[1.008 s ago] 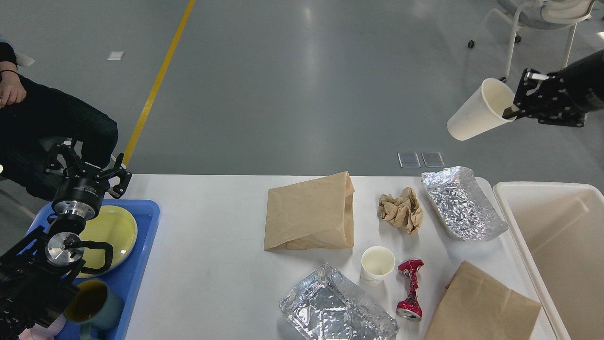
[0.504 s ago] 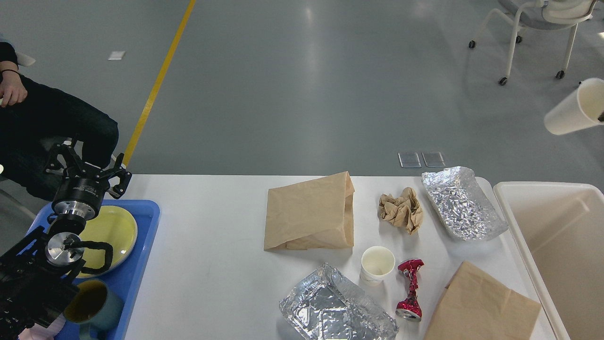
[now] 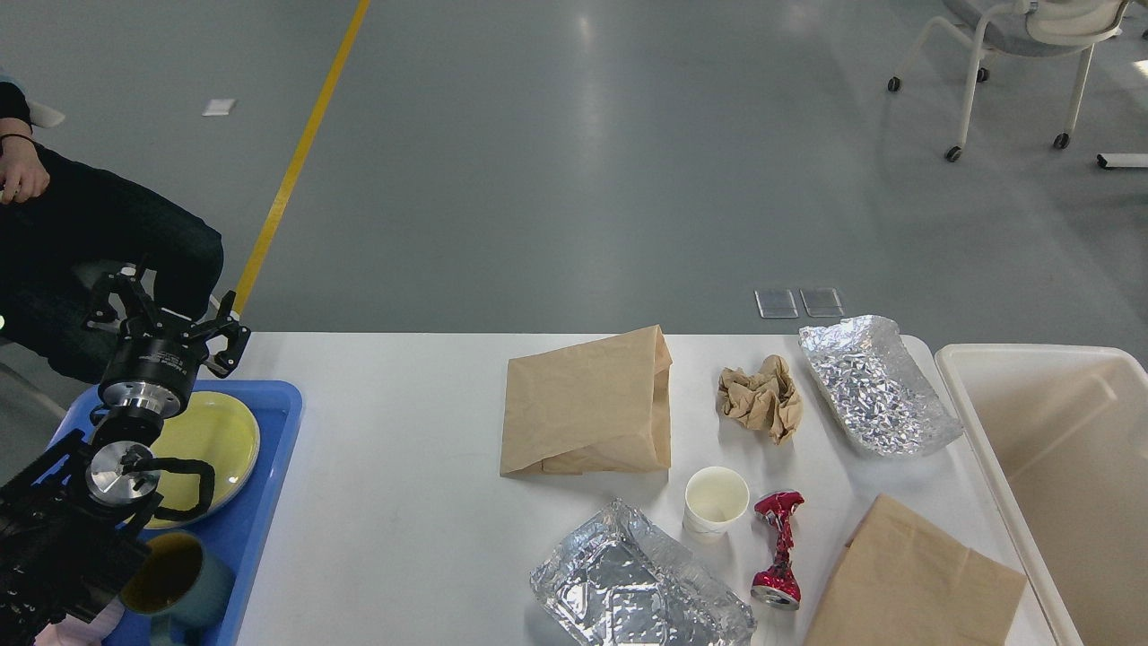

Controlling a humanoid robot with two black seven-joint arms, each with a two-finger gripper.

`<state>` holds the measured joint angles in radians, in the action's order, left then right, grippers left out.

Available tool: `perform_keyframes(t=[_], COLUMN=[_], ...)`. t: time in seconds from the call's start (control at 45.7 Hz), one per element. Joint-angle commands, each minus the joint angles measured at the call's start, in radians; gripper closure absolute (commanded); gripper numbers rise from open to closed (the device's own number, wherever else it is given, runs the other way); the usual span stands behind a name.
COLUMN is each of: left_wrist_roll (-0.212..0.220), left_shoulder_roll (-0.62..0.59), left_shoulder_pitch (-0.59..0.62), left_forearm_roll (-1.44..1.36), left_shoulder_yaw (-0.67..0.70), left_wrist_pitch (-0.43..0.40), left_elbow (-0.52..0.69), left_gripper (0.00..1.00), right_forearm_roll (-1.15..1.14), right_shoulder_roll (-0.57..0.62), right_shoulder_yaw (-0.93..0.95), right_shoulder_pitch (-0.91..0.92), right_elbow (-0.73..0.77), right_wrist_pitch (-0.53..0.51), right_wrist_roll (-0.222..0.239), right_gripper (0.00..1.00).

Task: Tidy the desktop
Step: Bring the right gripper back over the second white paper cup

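White desktop (image 3: 404,502), two paper bags (image 3: 587,404), crumpled paper (image 3: 760,397), two foil trays (image 3: 874,386), paper cup (image 3: 716,502), crushed red can (image 3: 778,549), blue tray (image 3: 260,511)

White desktop (image 3: 404,502), blue tray (image 3: 260,520), yellow plate (image 3: 211,435), red can (image 3: 778,549), cream bin (image 3: 1049,440)

We have a wide bare stretch of desk (image 3: 395,467) across the centre-left of the frame, between the blue tray (image 3: 269,502) at the left edge and the large paper bag (image 3: 587,404) in the middle, where a gripper could pass freely. To the right the surface is crowded: the crumpled brown paper (image 3: 760,397) and upper foil tray (image 3: 874,386) sit close together, and below them the paper cup (image 3: 716,502) and crushed red can (image 3: 778,552) stand just beside each other, hemmed by the lower foil tray (image 3: 641,588) and the second paper bag (image 3: 915,579). At the far right, we find the cream bin (image 3: 978,422) open from above.
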<state>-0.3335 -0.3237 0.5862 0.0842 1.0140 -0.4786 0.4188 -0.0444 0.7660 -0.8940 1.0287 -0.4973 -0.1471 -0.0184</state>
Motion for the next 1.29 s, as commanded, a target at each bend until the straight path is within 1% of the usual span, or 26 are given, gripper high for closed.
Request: perform_keyframes(t=[0.0,0.066,0.131,0.263,0.416,0.591,0.635,0.745,0.876,0.964,1.051,1.139,1.27], left_wrist_roll=[-0.001,0.001,0.001,0.001,0.001,0.001,-0.001,0.001,-0.001,0.001,-0.001,0.001,-0.001], left_shoulder_roll=[0.0,0.0,0.0,0.0,0.0,0.0,0.0,0.0,0.0,0.0,0.0,0.0,0.0], left_shoulder_pitch=[0.0,0.0,0.0,0.0,0.0,0.001,0.0,0.0,0.001,0.0,0.0,0.0,0.0], left_forearm_roll=[0.0,0.0,0.0,0.0,0.0,0.0,0.0,0.0,0.0,0.0,0.0,0.0,0.0], left_shoulder_yaw=[0.0,0.0,0.0,0.0,0.002,0.0,0.0,0.0,0.0,0.0,0.0,0.0,0.0], left_wrist_pitch=[0.0,0.0,0.0,0.0,0.0,0.0,0.0,0.0,0.0,0.0,0.0,0.0,0.0], left_elbow=[0.0,0.0,0.0,0.0,0.0,0.0,0.0,0.0,0.0,0.0,0.0,0.0,0.0], left_gripper=[0.03,0.03,0.03,0.03,0.03,0.03,0.03,0.03,0.03,0.03,0.03,0.03,0.03], right_forearm_roll=[0.0,0.0,0.0,0.0,-0.003,0.0,0.0,0.0,0.0,0.005,0.006,0.006,0.008], right_shoulder_roll=[-0.011,-0.011,-0.011,-0.017,-0.047,-0.132,-0.145,-0.188,-0.249,-0.287,-0.326,-0.352,-0.358], right_shoulder_yaw=[0.001,0.001,-0.005,-0.006,-0.055,-0.2,-0.236,-0.324,-0.398,-0.425,-0.441,-0.444,-0.427], right_shoulder_pitch=[-0.041,-0.041,-0.042,-0.019,0.12,0.379,0.454,0.643,0.832,0.924,0.993,1.06,1.163], right_elbow=[-0.003,-0.006,-0.006,-0.02,-0.062,-0.165,-0.216,-0.384,-0.526,-0.586,-0.618,-0.645,-0.681], right_wrist_pitch=[0.018,0.018,0.018,0.018,0.015,0.001,-0.006,-0.017,-0.034,-0.092,-0.189,-0.328,-0.537], right_wrist_roll=[0.0,0.0,0.0,-0.001,-0.001,0.002,0.002,0.002,0.002,0.0,0.0,0.0,-0.005], right_gripper=[0.07,0.07,0.04,0.04,0.03,0.02,0.0,0.0,0.0,0.0,0.0,0.0,0.0])
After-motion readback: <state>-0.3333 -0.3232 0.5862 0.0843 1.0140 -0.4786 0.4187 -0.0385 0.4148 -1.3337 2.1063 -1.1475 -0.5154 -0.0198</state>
